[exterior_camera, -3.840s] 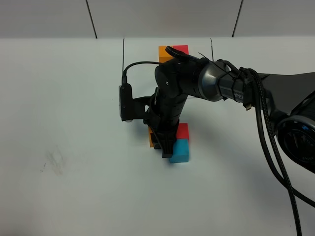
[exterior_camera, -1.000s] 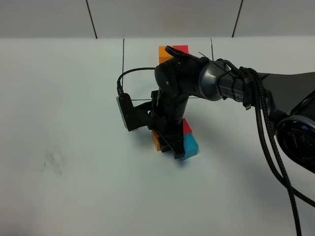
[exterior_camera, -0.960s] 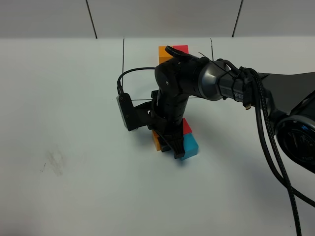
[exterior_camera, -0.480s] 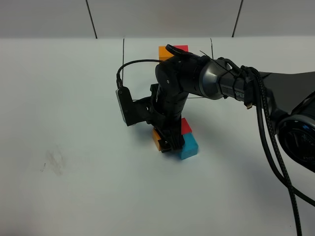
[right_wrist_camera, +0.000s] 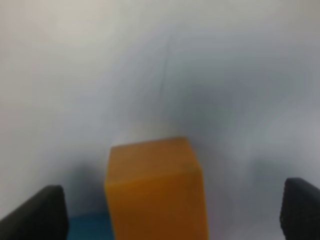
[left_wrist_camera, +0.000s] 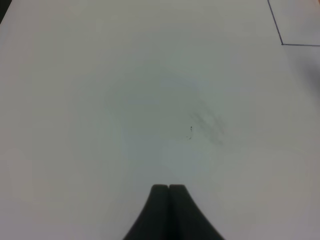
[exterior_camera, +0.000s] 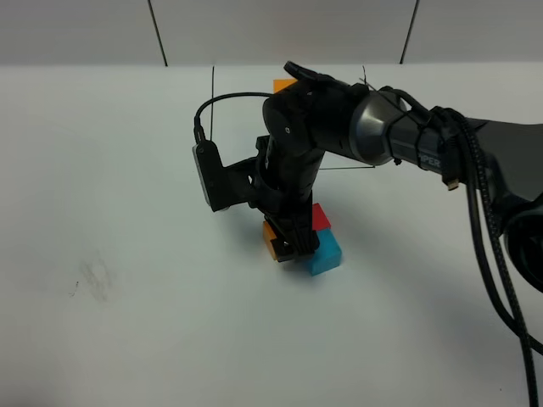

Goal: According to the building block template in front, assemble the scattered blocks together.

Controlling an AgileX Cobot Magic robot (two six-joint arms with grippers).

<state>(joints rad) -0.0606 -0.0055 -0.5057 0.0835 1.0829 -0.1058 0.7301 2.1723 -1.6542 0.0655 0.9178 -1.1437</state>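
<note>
The scattered blocks lie pressed together in the middle of the table: orange block (exterior_camera: 271, 243), red block (exterior_camera: 320, 217) and cyan-blue block (exterior_camera: 326, 255). My right gripper (exterior_camera: 293, 245) hangs just over them. In the right wrist view it is open, the fingertips (right_wrist_camera: 36, 216) wide apart on either side of the orange block (right_wrist_camera: 157, 192) and clear of it. The template (exterior_camera: 282, 85) at the back is mostly hidden by the right arm; only an orange corner shows. My left gripper (left_wrist_camera: 169, 189) is shut on nothing above bare table.
Thin black drawn lines (exterior_camera: 212, 95) mark a rectangle on the white table behind the blocks; one corner of it (left_wrist_camera: 282, 44) shows in the left wrist view. A faint smudge (exterior_camera: 89, 278) lies at the left. The right arm's cable (exterior_camera: 219, 105) loops above the blocks.
The right gripper's jaws have spread wide and released the block cluster, and the arm has risen slightly. The blocks stay where they were set. The left gripper has not moved.
</note>
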